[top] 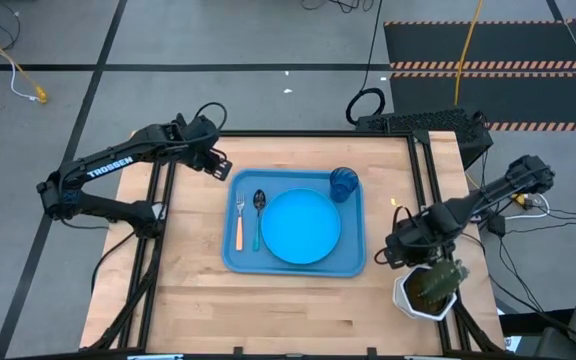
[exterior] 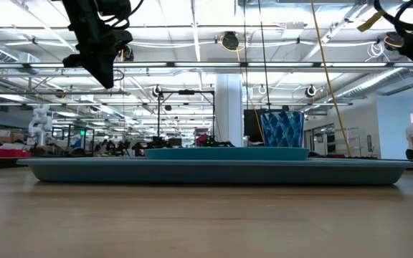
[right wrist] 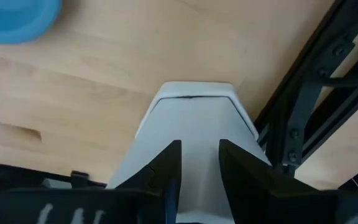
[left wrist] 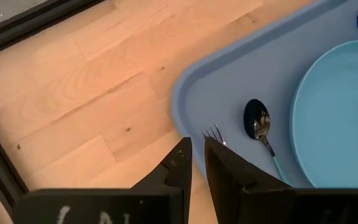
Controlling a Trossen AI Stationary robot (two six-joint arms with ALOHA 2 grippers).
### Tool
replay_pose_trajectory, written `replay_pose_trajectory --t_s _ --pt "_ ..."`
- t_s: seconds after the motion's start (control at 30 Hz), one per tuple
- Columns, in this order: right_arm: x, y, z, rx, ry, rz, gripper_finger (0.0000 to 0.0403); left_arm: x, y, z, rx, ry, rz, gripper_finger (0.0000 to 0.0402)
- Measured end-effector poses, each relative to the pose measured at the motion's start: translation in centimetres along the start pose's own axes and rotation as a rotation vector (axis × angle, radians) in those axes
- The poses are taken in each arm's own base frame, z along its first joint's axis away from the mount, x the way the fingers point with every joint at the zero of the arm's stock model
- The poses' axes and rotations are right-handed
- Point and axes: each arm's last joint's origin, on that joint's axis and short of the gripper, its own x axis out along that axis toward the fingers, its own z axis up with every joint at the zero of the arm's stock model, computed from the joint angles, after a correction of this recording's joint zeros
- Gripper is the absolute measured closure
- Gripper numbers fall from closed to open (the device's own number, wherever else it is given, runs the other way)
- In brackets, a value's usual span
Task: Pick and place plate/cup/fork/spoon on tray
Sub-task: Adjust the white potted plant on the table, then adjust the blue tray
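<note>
The blue tray [top: 236, 255] lies mid-table. On it lie the round blue plate [top: 300, 227], the dark blue cup [top: 344, 184] upright at its far right corner, the orange-handled fork [top: 239, 222] and the blue-handled spoon [top: 258, 215] side by side left of the plate. My left gripper [top: 220, 165] hangs above the table just off the tray's far left corner; its fingers [left wrist: 197, 152] are slightly apart and empty, with the fork's tines [left wrist: 215, 134] and the spoon's bowl [left wrist: 258, 121] beyond them. My right gripper [top: 398, 255] is at the table's right, its fingers [right wrist: 201, 155] slightly apart and empty above a white pot [right wrist: 194, 118].
The white pot with a cactus [top: 430, 290] stands at the near right corner, right beside my right gripper. Bare wood lies left of and in front of the tray. Dark frame rails [top: 161, 215] run along the table's left and right edges.
</note>
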Motion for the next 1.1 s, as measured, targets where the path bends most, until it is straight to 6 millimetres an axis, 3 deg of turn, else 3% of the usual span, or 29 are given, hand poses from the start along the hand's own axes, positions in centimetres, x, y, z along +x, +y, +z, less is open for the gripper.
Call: replay_pose_trajectory --t_s 0.3,0.47,0.67,0.93,1.1 --pt "0.3 -0.2 -0.9 0.019 -0.034 0.002 0.0305 0.0 -0.1 -0.3 0.014 0.016 0.021 0.0355" --pt "0.0 -0.5 -0.8 0.044 -0.089 0.041 0.0305 0.3 1.5 0.0 0.016 0.028 0.157 0.0355" --pt "-1.0 -1.4 -0.5 0.089 -0.192 0.144 0.0305 0.6 3.4 1.2 0.005 0.01 0.189 0.0355" --pt "-1.9 -2.0 -0.1 0.115 -0.327 0.263 0.0305 3.8 4.6 3.0 0.098 0.09 0.22 0.0355" --pt "-2.7 -1.5 0.0 0.122 -0.454 0.459 0.0305 6.4 4.5 3.3 0.136 0.219 0.178 0.0354"
